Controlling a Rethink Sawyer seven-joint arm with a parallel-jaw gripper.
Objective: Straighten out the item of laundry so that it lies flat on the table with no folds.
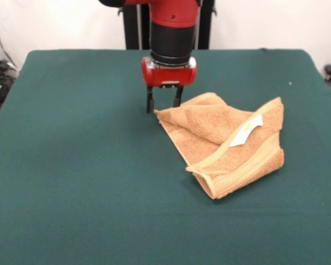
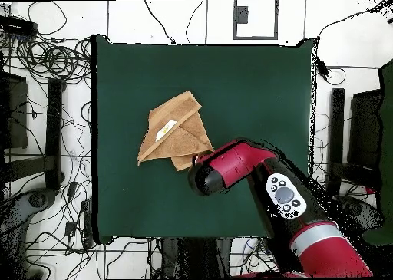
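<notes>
The green table spreads wide under me. On it, near the middle, the towel lies crumpled and folded over, white label up. My gripper hangs at its far corner, fingers spread apart, grasping nothing.

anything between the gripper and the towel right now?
Nothing visible. The gripper stands open at the towel's folded corner, fingers down by the table, with the towel right against one of them and bare green cloth on the other side.
</notes>
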